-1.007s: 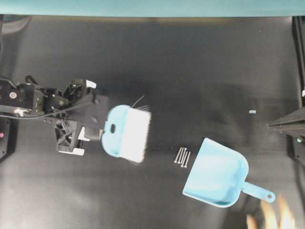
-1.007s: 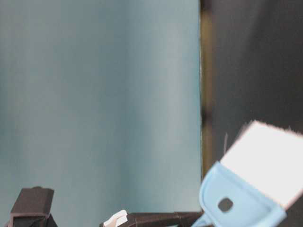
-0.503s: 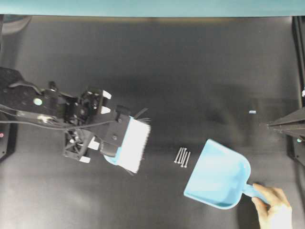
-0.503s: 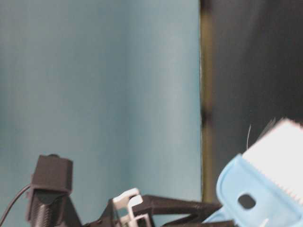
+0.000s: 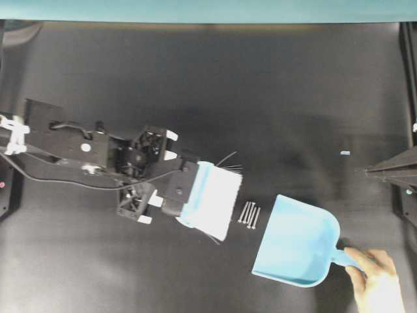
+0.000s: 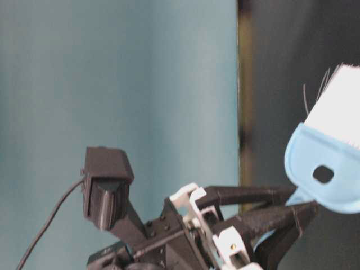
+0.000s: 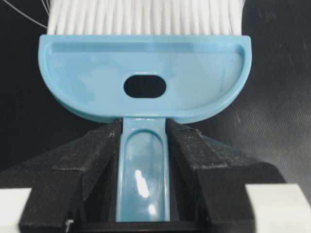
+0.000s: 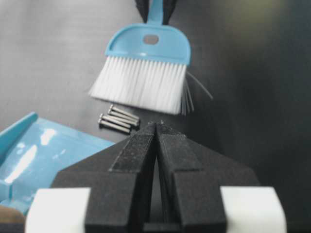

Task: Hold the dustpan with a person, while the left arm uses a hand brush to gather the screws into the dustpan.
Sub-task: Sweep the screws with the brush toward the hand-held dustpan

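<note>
My left gripper [image 5: 177, 192] [image 7: 144, 131] is shut on the thin handle of the light blue hand brush [image 5: 212, 199] [image 7: 194, 77]. Its white bristles point right, just left of the screws [image 5: 249, 214]. The screws lie side by side on the black mat, right in front of the dustpan's mouth. The light blue dustpan [image 5: 296, 248] lies flat, with the person's hand [image 5: 374, 283] gripping its handle at the lower right. My right gripper [image 5: 368, 171] [image 8: 156, 125] is shut and empty at the right edge. Its view shows the brush [image 8: 146, 73], screws [image 8: 119, 119] and dustpan [image 8: 43, 150] ahead.
A small pale scrap [image 5: 345, 153] lies on the mat left of the right gripper. A teal wall [image 5: 208, 10] borders the far edge. Black arm bases stand at the left and right edges.
The left arm has carried the brush rightwards to just beside the screws. The person's hand came in at the lower right and took hold of the dustpan's handle.
</note>
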Available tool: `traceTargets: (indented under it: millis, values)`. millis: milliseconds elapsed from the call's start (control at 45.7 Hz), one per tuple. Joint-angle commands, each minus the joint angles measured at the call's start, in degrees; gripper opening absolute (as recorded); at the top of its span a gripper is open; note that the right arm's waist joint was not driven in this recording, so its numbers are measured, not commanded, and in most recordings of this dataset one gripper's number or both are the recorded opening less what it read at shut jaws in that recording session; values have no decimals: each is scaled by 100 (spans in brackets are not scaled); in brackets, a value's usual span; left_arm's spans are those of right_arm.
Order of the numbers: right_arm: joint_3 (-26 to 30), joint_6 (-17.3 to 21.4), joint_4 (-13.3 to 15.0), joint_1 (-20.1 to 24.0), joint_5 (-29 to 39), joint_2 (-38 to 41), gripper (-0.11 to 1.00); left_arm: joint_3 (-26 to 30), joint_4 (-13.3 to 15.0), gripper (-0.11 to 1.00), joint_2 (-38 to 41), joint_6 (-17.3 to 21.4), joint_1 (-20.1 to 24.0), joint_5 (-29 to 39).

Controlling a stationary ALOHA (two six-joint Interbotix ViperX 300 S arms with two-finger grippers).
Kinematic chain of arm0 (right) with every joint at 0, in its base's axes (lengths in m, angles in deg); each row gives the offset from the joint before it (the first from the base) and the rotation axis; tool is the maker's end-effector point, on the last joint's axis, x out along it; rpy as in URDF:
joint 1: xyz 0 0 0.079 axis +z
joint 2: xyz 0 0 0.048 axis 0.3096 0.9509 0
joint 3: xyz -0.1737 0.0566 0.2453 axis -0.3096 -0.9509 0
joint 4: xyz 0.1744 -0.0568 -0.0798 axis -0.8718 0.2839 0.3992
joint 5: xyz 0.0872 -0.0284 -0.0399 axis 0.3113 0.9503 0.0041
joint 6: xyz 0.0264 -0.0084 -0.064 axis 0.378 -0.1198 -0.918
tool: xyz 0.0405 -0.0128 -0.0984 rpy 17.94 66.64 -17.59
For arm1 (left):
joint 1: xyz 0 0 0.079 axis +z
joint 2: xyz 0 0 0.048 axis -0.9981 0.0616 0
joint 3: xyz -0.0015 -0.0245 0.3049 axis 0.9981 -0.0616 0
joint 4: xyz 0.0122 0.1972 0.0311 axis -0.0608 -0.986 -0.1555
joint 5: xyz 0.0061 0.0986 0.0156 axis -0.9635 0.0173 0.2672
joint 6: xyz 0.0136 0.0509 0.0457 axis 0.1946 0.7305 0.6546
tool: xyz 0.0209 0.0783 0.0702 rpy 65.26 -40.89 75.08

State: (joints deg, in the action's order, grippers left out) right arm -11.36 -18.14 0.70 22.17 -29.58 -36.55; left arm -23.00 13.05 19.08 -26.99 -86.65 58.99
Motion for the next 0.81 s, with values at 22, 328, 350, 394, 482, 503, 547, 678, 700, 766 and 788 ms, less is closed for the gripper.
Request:
traceTargets:
  millis: [22,328,350,394,482,503,547,678,700,766,788]
  values:
    - [26,-35,9,0,-62,26,0,316,-9,30,158,18,-26,-97]
    - [26,-35,0,0,-53,18,0,993,-9,30,694,114,-176,-132]
    - [26,-35,9,0,-53,18,0,1028,-9,30,721,114,-185,-141]
    - [26,-35,0,0,-53,18,0,1107,0,31,782,123,-202,-185]
    - [26,-35,0,0,-53,18,0,1204,0,30,879,123,-220,-281]
    - [26,-35,0,0,-53,18,0,1239,0,31,914,123,-220,-325]
    - [26,-35,9,0,-53,18,0,1301,-9,30,976,123,-220,-387]
    - [26,-35,9,0,-53,18,0,1608,-9,30,1204,141,-229,-431]
    - [26,-35,0,0,-62,18,0,1652,0,30,1239,149,-229,-439]
    - [26,-35,9,0,-53,18,0,1811,0,30,1327,149,-229,-457]
    - [26,-35,9,0,-53,9,0,1863,-9,30,1362,149,-229,-448]
